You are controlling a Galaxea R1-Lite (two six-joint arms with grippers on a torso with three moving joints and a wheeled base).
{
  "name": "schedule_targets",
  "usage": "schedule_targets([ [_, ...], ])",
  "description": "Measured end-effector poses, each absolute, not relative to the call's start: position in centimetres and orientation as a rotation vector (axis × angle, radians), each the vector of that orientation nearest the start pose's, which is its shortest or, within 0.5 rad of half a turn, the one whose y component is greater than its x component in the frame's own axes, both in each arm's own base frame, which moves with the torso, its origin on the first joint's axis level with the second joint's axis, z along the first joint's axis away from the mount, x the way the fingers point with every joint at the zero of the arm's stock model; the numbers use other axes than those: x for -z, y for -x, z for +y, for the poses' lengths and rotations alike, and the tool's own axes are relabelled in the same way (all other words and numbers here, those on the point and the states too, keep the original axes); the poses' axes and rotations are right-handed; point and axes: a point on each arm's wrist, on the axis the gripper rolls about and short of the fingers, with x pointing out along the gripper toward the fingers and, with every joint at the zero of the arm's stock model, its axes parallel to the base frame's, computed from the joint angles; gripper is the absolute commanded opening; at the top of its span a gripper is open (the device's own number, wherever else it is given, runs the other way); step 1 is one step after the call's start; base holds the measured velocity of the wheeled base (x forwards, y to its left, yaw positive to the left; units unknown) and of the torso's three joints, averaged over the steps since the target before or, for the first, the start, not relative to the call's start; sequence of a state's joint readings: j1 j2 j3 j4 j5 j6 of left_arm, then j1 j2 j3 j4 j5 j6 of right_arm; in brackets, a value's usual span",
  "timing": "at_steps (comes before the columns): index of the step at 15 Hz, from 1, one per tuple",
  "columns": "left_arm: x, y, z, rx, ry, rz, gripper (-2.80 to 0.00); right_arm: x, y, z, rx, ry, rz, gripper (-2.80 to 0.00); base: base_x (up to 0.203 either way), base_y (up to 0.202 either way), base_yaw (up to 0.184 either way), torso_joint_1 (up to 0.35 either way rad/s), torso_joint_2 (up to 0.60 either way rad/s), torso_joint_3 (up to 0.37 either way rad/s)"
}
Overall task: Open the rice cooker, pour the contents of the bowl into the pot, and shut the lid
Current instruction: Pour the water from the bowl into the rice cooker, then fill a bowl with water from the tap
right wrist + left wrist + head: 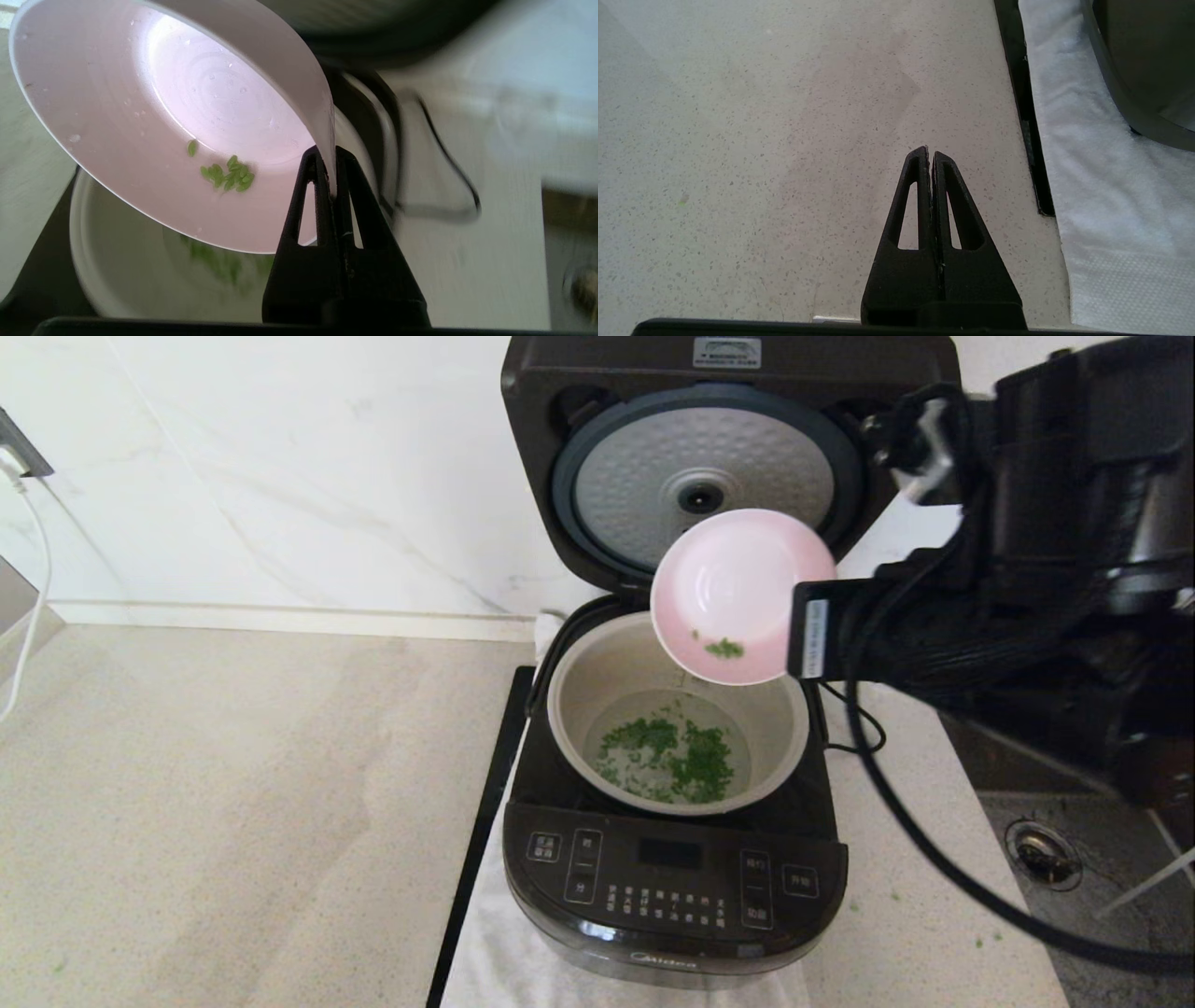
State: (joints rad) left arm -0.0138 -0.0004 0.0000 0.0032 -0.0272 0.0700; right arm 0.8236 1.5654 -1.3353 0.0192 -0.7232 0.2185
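The black Midea rice cooker point(672, 887) stands open, its lid point(709, 485) raised with the dimpled silver disc facing me. The grey-beige pot point(677, 728) holds water with chopped green herb bits point(667, 756). Above the pot's far right rim the pale pink bowl point(738, 593) point(187, 116) is tipped steeply on its side, and a few green bits point(229, 176) cling to its inner wall. My right gripper point(329, 156) is shut on the bowl's rim. My left gripper point(930, 151) is shut on nothing, low over the counter left of the cooker.
A white cloth point(509, 952) lies under the cooker and a black strip point(481, 831) runs along its left side. A black cable point(915, 831) trails over the counter to the right. A sink drain point(1044, 854) sits at far right. A wall socket and white cord point(28, 551) are at far left.
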Motion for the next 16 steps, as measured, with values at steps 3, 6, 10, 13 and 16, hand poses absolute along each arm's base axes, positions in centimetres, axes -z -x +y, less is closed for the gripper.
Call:
schedule_targets([
  [3, -7.5, 2.3, 0.0, 0.041, -0.07, 0.001, -2.8, -32.4, -17.6, 13.6, -0.096, -0.068, 0.358, -2.8, 0.0, 0.0, 0.0, 0.0, 0.0, 0.0],
  [6, -7.5, 2.3, 0.0, 0.041, -0.07, 0.001, -2.8, -32.4, -15.9, 7.8, -0.009, -0.093, 0.492, -2.8, 0.0, 0.0, 0.0, 0.0, 0.0, 0.0],
  [10, -7.5, 2.3, 0.0, 0.041, -0.07, 0.001, -2.8, -31.4, -15.1, 0.3, 0.224, -0.228, 0.583, -2.8, 0.0, 0.0, 0.0, 0.0, 0.0, 0.0],
  [13, -7.5, 2.3, 0.0, 0.041, -0.07, 0.001, -2.8, -29.9, -15.0, -5.3, 0.414, -0.37, 0.639, -2.8, 0.0, 0.0, 0.0, 0.0, 0.0, 0.0],
  [16, -7.5, 2.3, 0.0, 0.041, -0.07, 0.001, -2.8, -27.3, -15.8, -11.7, 0.547, -0.568, 0.717, -2.8, 0.0, 0.0, 0.0, 0.0, 0.0, 0.0],
])
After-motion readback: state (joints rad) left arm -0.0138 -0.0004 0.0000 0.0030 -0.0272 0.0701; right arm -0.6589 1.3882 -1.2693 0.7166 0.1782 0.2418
